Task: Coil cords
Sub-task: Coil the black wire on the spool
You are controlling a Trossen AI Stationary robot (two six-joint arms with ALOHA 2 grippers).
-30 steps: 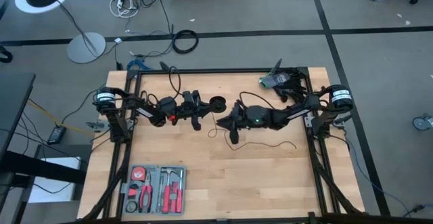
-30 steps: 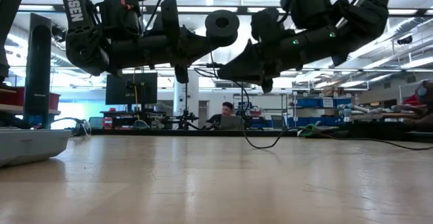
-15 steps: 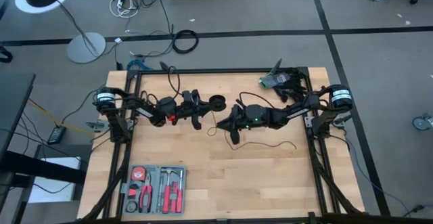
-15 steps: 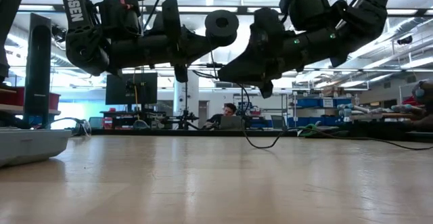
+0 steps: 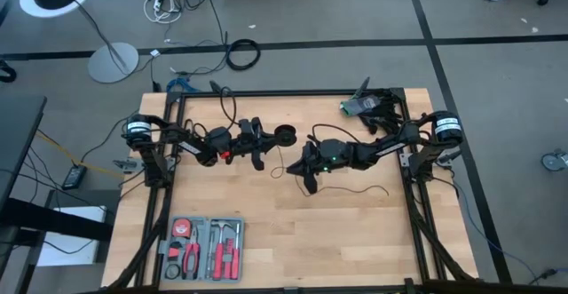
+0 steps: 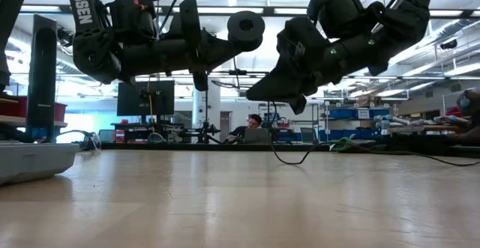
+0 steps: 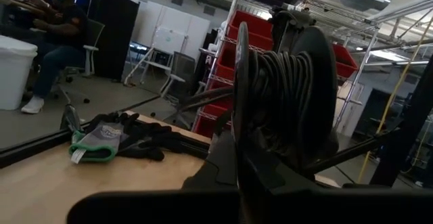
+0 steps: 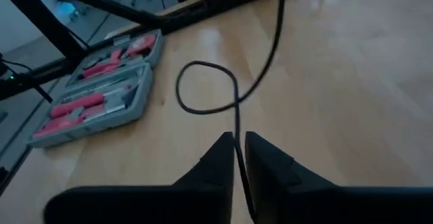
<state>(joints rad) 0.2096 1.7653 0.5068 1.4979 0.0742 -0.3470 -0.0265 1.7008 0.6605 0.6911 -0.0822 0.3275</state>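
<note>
The cord is a thin black wire (image 5: 351, 187) lying slack across the table's middle, with a small loop (image 8: 203, 88). One end is wound on a round black puck-like spool (image 5: 284, 135), which also shows in the left wrist view (image 7: 284, 88) and the low view (image 6: 246, 26). My left gripper (image 5: 269, 139) is shut on the spool, high above the table. My right gripper (image 5: 303, 168) is just right of the spool, above the table and closing on the wire. From it the wire hangs down to the table (image 6: 289, 156). My left gripper holds the spool by its lower part (image 7: 267, 166), coming level from the table's left. The gripper's own body hides the exact place of contact. The spool is lifted clear, its flanges on edge, with several turns of wire on it. My right gripper is closing on one strand of the wire (image 8: 237, 139) between its two fingers (image 8: 218, 158). It comes from the table's right, slanting down. The wire hangs slack below it, and the loop hangs in the air between the grippers; the rest lies on the table.
A grey case of red-handled tools (image 5: 204, 245) lies at the near left and also shows in the right wrist view (image 8: 95, 95). Green and black gloves (image 5: 362, 106) lie at the far right corner. A thick coiled cable (image 5: 242, 54) lies on the floor beyond the table.
My right gripper has turned about its wrist and tipped further down, staying just right of the spool and closing on the wire. The left gripper and the spool have kept still.
</note>
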